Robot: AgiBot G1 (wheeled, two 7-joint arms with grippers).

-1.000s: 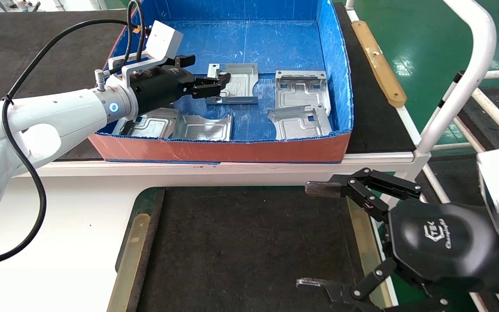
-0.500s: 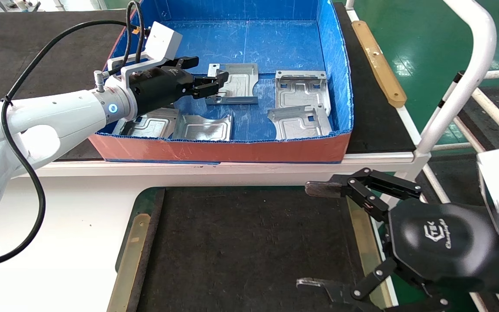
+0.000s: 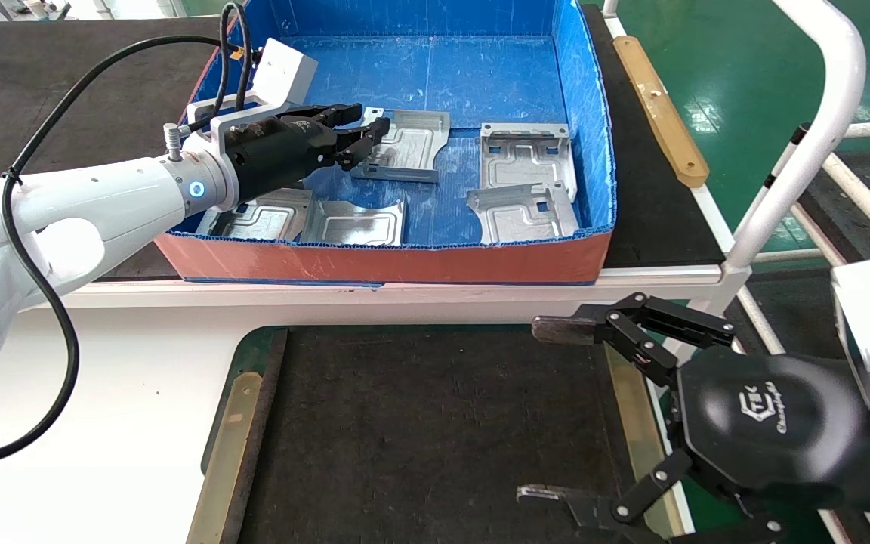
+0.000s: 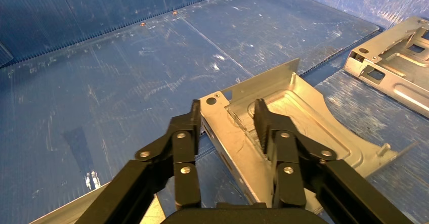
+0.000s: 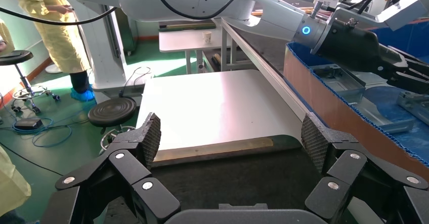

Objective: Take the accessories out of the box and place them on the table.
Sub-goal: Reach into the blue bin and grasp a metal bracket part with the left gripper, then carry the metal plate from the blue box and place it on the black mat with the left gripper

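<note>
The box (image 3: 374, 264), blue inside and orange-red outside, holds several silver plates. My left gripper (image 3: 367, 136) reaches into it and is closing on the near edge of one plate (image 3: 408, 143), which is tilted. In the left wrist view the gripper (image 4: 227, 110) has one finger on each side of this plate's (image 4: 293, 113) flange. Other plates lie at the right (image 3: 527, 155), front right (image 3: 523, 215), front middle (image 3: 356, 224) and front left (image 3: 261, 219). My right gripper (image 3: 548, 412) is open and empty over the black mat's (image 3: 435, 423) right edge.
Tan wooden strips (image 3: 227, 446) edge the mat. A white table surface (image 3: 103, 393) lies to its left. A white tube frame (image 3: 820, 113) rises at the right. In the right wrist view the gripper (image 5: 230, 133) faces the mat and the box's orange wall (image 5: 329, 107).
My left gripper is closing on the plate's edge; the plate has tilted and shifted slightly left. The right arm has not moved.
</note>
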